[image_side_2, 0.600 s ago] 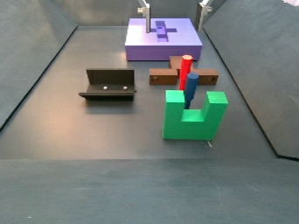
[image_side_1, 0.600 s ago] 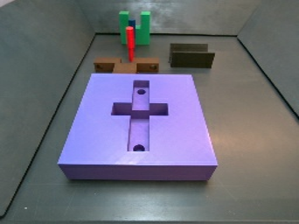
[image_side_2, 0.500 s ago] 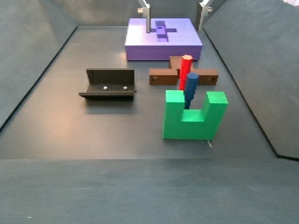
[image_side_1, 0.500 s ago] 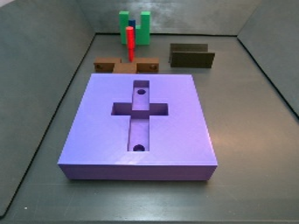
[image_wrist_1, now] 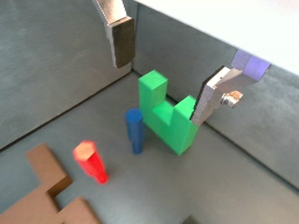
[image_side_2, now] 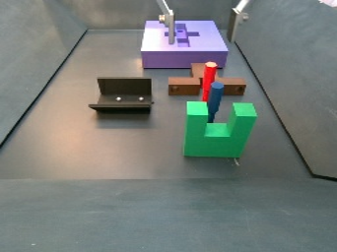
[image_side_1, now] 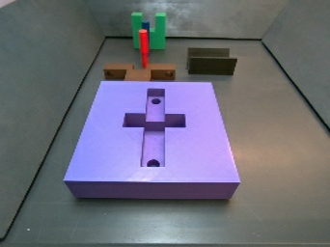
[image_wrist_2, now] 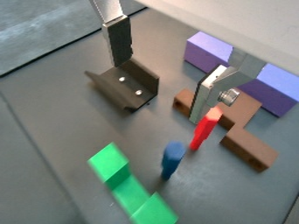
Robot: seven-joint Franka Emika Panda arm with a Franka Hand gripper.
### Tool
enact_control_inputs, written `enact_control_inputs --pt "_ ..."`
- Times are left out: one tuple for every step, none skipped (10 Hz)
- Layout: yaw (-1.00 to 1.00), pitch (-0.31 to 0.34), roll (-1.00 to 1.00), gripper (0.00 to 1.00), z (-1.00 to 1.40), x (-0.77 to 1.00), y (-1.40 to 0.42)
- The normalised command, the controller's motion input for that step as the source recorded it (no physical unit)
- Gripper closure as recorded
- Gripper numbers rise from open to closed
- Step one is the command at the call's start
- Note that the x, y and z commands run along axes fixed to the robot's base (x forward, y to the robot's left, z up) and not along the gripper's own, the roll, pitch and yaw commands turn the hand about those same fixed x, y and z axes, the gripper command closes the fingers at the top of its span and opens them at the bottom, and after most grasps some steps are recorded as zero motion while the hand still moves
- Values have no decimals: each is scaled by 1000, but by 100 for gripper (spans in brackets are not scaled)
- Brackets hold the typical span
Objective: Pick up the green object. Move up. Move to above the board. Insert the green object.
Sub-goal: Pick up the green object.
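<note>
- Claw [image_wrist_1: 163,66] first: you have it hanging with its two silver fingers [image_wrist_1: 118,42] spread wide, nothing between them, and it touches no piece; in a wrist view [image_wrist_2: 170,66] the same wide gap shows.
- Look at the far top edge of a side view: the finger tips [image_side_2: 166,17] show there, above the far end of the board [image_side_2: 184,54].
- Your green object [image_wrist_1: 166,112] stands upright on the grey floor [image_side_2: 79,118], prongs pointing up, untouched; in a side view [image_side_2: 218,129] it is the piece nearest the camera.
- Just beside it you will see a blue peg [image_wrist_1: 135,131] standing, and near that a red peg [image_wrist_1: 93,163].
- A brown block [image_wrist_2: 239,140] lies between the pegs and the board, and a dark olive U-shaped block [image_wrist_2: 128,84] sits apart to one side.
- Compared with half a second ago, the finger tips at the top of the side view sit slightly further to the right; every piece on the floor is where it was.
</note>
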Motion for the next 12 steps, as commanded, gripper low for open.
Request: enact_control_inputs --pt "20 0 -330 0 -69 194 783" --pt "0 0 -367 0 -226 237 760" --pt "0 -26 -327 0 -351 286 569" --pt "-34 -63 -193 0 -634 166 449" --pt "-149 -29 -96 0 -600 0 326" --pt "-166 -3 -51 0 -400 0 103" --pt "-191 -3 -44 0 -351 9 0" --pt "-126 0 -16 0 -340 189 46" --pt "-77 0 0 0 -303 303 140" --pt "-34 0 0 0 -306 366 160" --pt "-109 0 -17 0 -337 174 31" --pt "-189 0 -27 0 -280 -3 0"
